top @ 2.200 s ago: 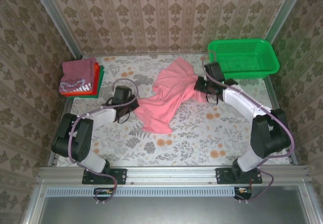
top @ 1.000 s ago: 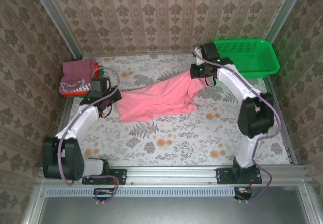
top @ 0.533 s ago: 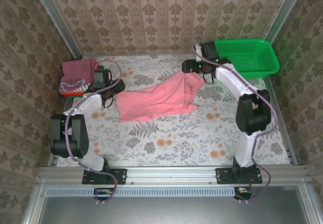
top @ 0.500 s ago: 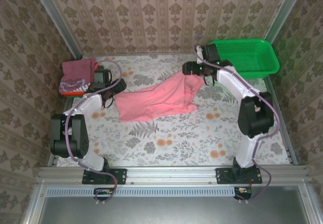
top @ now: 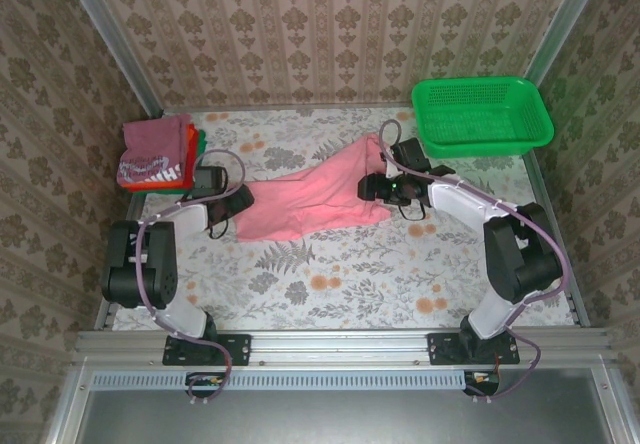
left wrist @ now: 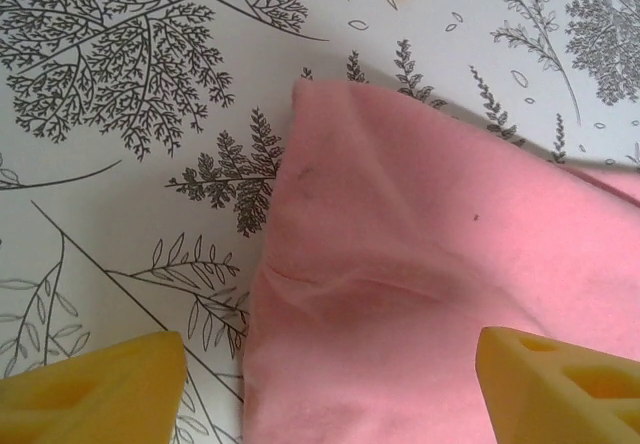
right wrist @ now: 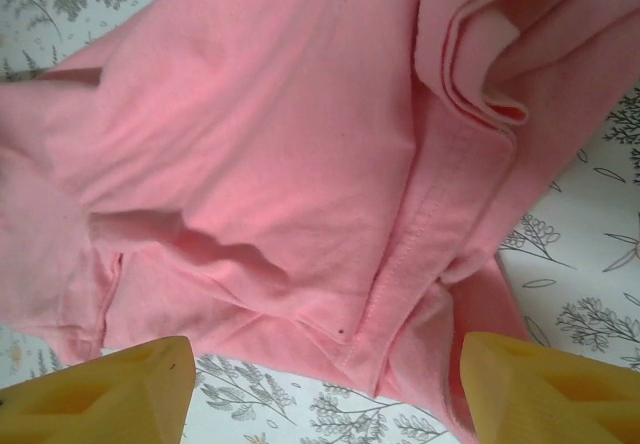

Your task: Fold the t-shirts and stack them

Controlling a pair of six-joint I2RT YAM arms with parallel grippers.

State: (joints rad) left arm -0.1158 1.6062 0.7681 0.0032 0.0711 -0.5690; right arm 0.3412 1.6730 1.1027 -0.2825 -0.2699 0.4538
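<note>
The pink shirt (top: 310, 199) lies spread out mid-table. The left gripper (top: 238, 200) is wide open over its left edge, holding nothing. The right gripper (top: 372, 188) is wide open over its right hem, also holding nothing. The table (top: 400, 274) is bare in front. The folded shirts (top: 158, 154) sit far left.

Centre frame: t-shirt (top: 310, 199) plain salmon-pink. Upper left: folded stack (top: 150, 149) maroon w/ white print on top, red-orange & green edges beneath. Upper right: basket (top: 482, 114) bright green mesh; table cover (top: 400, 274) white w/ grey leaf sprigs & orange blooms; walls (top: 300, 34) beige damask.
</note>
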